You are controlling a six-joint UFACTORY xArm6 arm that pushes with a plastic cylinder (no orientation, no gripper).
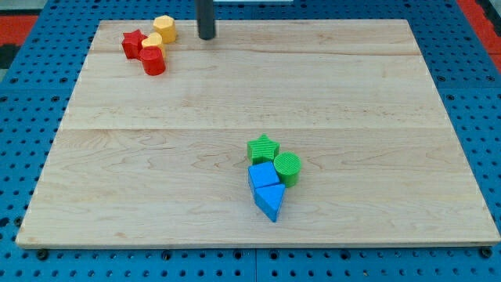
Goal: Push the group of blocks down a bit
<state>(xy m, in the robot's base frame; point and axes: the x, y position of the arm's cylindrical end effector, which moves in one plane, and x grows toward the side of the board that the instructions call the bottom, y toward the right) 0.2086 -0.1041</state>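
Board (pixel 156 102) pale wood on blue pegboard (pixel 23 94) | my tip (pixel 206 37) beside yellow block (pixel 164 28), perhaps hexagonal | end effector: bare rod, holds nothing

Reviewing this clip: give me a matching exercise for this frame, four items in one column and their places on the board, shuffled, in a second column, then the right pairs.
Items
1. red star block
2. green star block
3. blue triangular block
4. my tip

Places
A. lowest block of the cluster at the view's lower centre
B. near the view's top edge, just right of the red and yellow cluster, touching no block
C. leftmost block of the cluster at the view's top left
D. top of the lower cluster, above the blue cube

Pairs: 1-C, 2-D, 3-A, 4-B
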